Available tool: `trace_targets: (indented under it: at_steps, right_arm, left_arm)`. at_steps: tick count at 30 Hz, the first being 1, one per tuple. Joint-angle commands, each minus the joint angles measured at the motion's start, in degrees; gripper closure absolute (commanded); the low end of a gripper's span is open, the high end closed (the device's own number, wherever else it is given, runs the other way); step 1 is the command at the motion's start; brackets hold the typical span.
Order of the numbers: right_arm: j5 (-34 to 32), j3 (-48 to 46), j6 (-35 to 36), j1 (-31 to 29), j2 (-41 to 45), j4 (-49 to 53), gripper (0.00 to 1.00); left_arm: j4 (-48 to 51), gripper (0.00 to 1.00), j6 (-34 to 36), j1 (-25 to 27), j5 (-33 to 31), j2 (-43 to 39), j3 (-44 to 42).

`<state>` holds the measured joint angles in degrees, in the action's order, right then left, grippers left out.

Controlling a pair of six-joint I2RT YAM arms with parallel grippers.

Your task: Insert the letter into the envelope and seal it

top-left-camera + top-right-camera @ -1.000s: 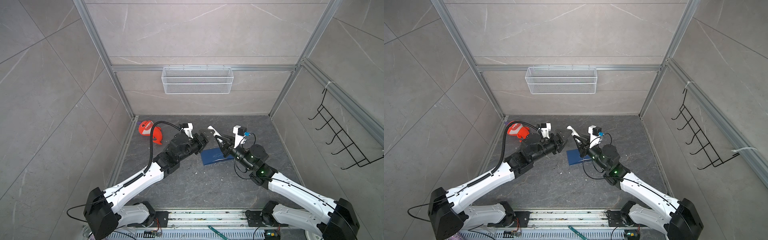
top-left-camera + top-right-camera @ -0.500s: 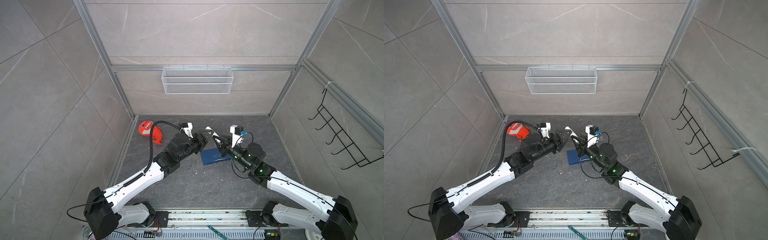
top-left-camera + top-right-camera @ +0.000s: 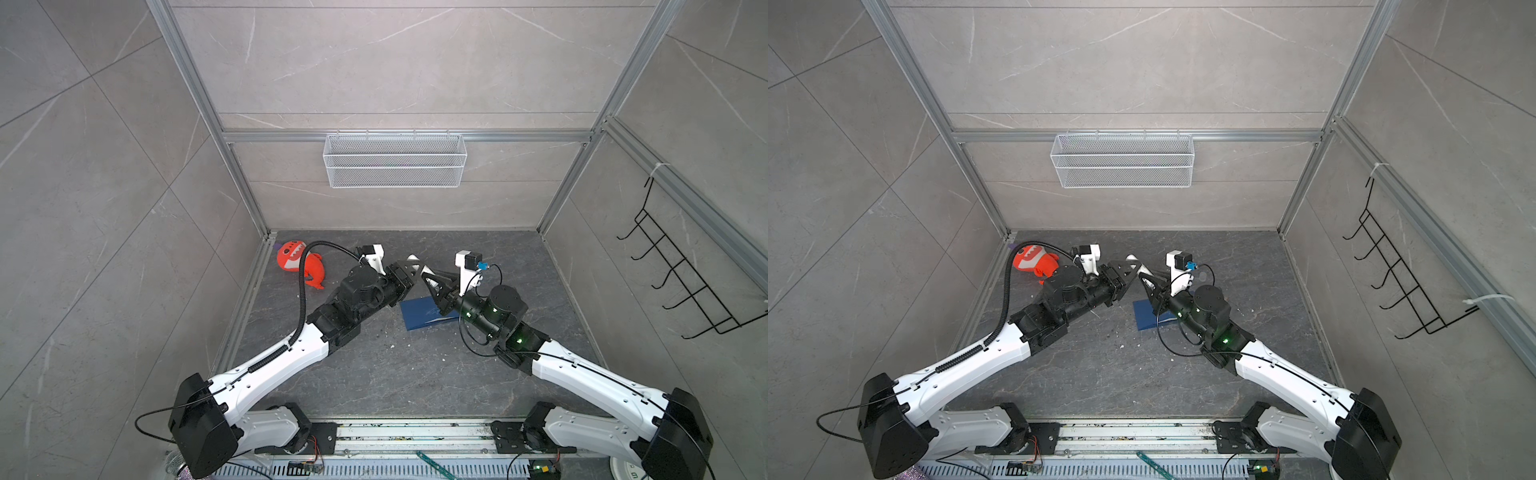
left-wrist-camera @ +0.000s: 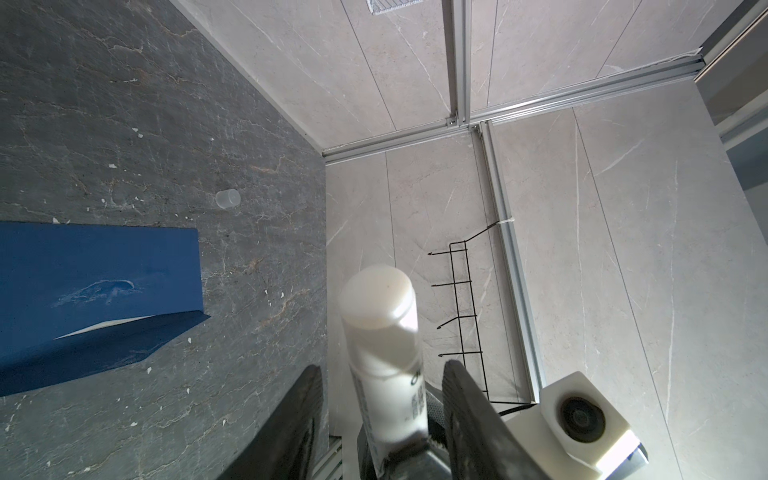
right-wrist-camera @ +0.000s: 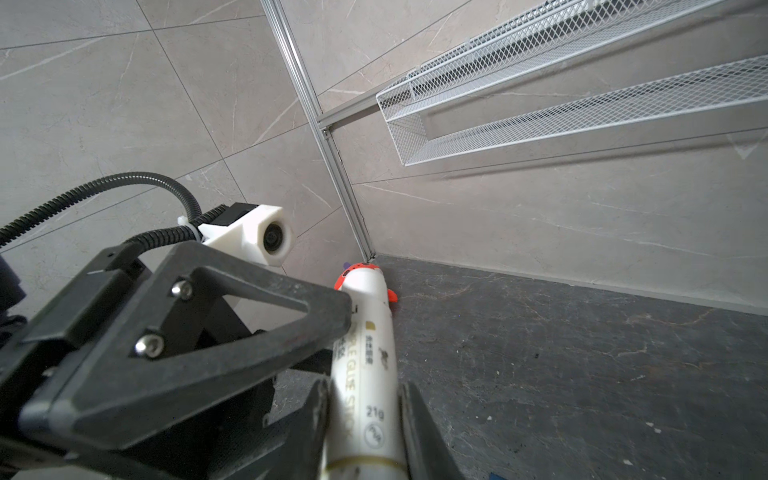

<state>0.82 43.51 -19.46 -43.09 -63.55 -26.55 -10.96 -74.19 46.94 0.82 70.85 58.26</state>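
Observation:
A white glue stick (image 5: 365, 357) is clamped at its base by my right gripper (image 5: 365, 386). The stick points up and left toward my left gripper (image 4: 382, 368). The left jaws stand either side of the stick's other end (image 4: 380, 316), with a gap on each side. In both top views the two grippers (image 3: 409, 268) (image 3: 428, 278) meet above the floor, behind the navy envelope (image 3: 424, 313) (image 3: 1148, 316). The envelope (image 4: 95, 270) lies flat with its flap partly raised. The letter is hidden, apart from a thin pale sliver under the flap.
A small clear cap (image 4: 227, 198) lies on the dark floor beyond the envelope. A red toy (image 3: 297, 262) sits in the back left corner. A white wire basket (image 3: 395, 160) hangs on the back wall and a black hook rack (image 3: 681, 286) on the right wall.
My right gripper has carried the glue stick leftward between the left gripper's jaws. The left jaws have narrowed around it.

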Motion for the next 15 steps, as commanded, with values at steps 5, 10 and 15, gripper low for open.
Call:
trace_targets:
  at_steps: [5,10,15]
  right_arm:
    - [-0.91,1.76,0.83,-0.72,-0.55,0.0,1.0]
    - [-0.86,1.76,0.82,-1.0,-0.77,0.18,1.0]
    - [-0.82,1.76,0.83,-1.15,-0.85,0.2,1.0]
  left_arm:
    - [-4.37,0.59,-0.81,-0.02,-1.03,0.67,2.74]
    - [-4.62,0.63,-1.04,-0.07,-0.85,1.21,2.83]
    - [-4.49,0.77,-1.15,-0.02,-0.82,1.57,2.92]
